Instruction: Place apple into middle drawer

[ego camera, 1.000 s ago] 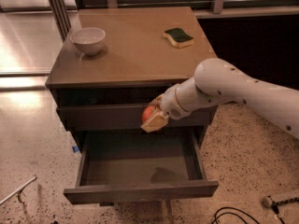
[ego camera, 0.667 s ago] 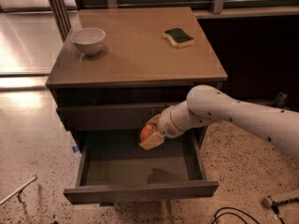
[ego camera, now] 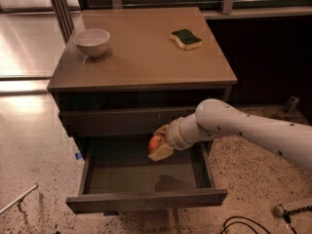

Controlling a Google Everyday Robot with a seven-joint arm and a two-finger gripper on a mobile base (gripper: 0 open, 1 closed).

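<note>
Lower and a little further left than a second before, the gripper had brought the apple down from in front of the closed upper front to a spot over the open drawer.

At far left a thin metal rod lay on the speckled floor. A white bowl stood upright near the left rear corner of the cabinet top. Below, the drawer was pulled well out, its dark tray bare, with a shadow on the tray's right half. The apple hung above the rear part of that tray, just under the upper front's lower edge and not touching the tray. The pale fingers were clamped on the apple, one above and one beneath it, with the red-orange skin showing on their left side. To the right, on the cabinet top, a green-and-yellow sponge lay near the rear right corner, well apart from the bowl. The white arm reached in from the right edge, sloping down to the gripper. A dark cable curled on the floor at lower right.
</note>
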